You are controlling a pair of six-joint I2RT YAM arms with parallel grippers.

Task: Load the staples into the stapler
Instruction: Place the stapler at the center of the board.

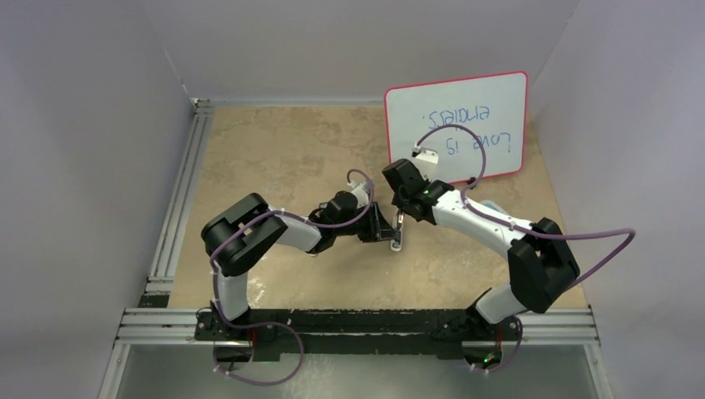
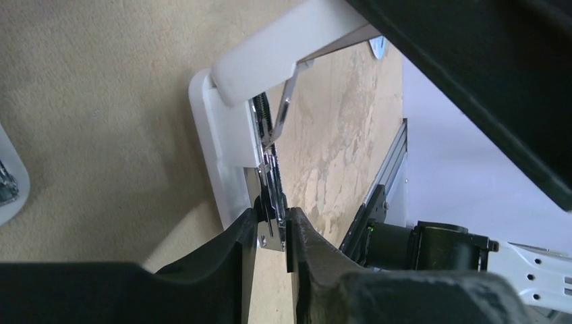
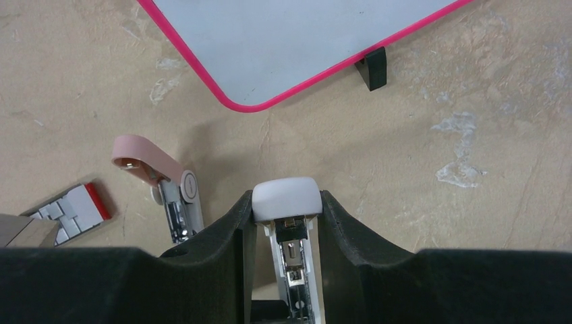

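Presently, white stapler (image 3: 286,197) hinged open, cap clamped in half-open right jaws as a brace; left jaws nearly shut, pinching its metal magazine rail (image 2: 270,236) for loading.

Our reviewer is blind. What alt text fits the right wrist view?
The right gripper clamps a white stapler by its head. Left of it lie an open pink stapler and a tray of staples; a pink-rimmed whiteboard stands beyond.
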